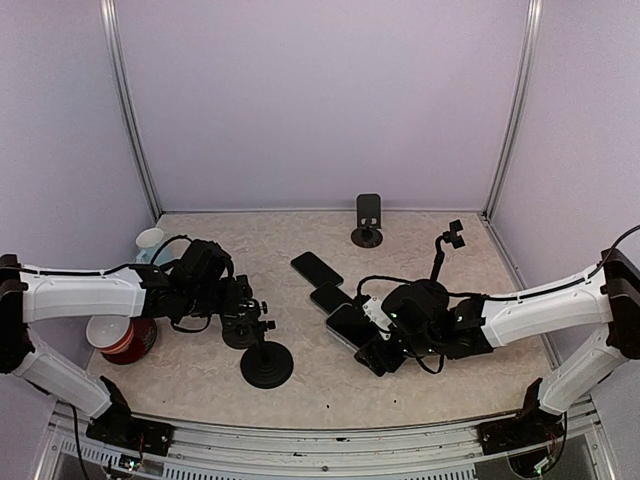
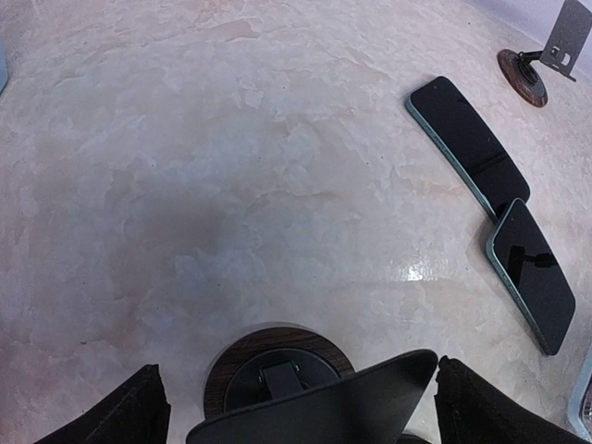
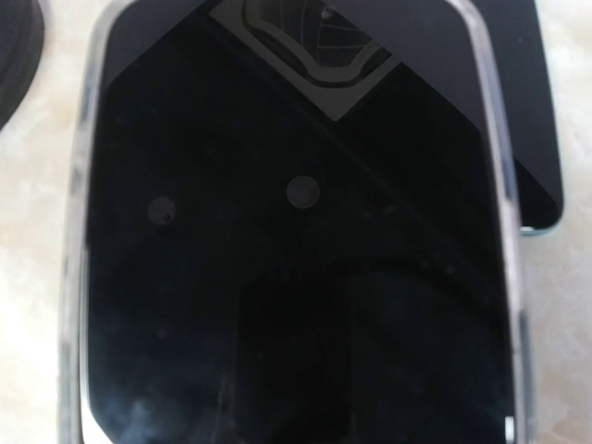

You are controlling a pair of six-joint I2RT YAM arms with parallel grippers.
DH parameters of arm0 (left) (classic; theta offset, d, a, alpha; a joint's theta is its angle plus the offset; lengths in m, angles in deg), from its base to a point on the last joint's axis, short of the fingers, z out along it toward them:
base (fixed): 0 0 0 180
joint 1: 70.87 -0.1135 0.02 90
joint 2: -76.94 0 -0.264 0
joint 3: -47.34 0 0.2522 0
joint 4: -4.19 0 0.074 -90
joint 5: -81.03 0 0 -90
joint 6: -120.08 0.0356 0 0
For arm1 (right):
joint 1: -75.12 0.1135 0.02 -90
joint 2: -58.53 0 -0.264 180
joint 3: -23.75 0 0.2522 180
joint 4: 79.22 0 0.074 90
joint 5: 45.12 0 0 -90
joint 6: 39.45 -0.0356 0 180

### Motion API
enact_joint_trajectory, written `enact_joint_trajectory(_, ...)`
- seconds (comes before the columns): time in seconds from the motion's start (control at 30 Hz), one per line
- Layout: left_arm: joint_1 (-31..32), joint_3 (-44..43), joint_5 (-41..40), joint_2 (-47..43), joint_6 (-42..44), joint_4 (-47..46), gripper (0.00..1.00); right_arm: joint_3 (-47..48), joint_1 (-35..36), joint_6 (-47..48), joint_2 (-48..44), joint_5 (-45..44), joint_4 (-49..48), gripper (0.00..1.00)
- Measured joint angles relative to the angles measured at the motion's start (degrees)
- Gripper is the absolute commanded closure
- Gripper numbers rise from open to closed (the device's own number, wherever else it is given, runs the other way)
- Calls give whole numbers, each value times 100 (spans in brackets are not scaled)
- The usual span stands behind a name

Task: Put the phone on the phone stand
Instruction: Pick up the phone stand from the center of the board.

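Glass-fronted and wrapped in a clear case, the phone (image 3: 296,240) is held between the right fingers (image 1: 380,352), raised off the table. A second phone (image 3: 541,139) sits just beyond its far right corner. We judge the phone stiff, thin, fairly weighty and slick on the screen, so the hold belongs across the long case edges near the middle, never on the glass. The left fingers (image 2: 139,416) are spread wide, with the phone stand (image 2: 277,375) upright between them, seemingly not gripped.
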Motion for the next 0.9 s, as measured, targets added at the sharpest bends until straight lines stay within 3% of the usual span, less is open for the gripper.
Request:
enact_joint_trajectory(0.23,155,-37,-225,149,-4,0,11,0,0,0,2,-7,0,55)
enact_joint_trajectory(0.43,234,-127,-367,232,17,0,36,0,0,2,2,-7,-2,55)
enact_joint_trajectory(0.53,247,-151,-385,232,61,-39,43,0,0,2,2,-7,-2,55)
enact_joint_trajectory(0.9,85,-393,-111,195,988,-116,41,0,0,0,2,-17,-2,55)
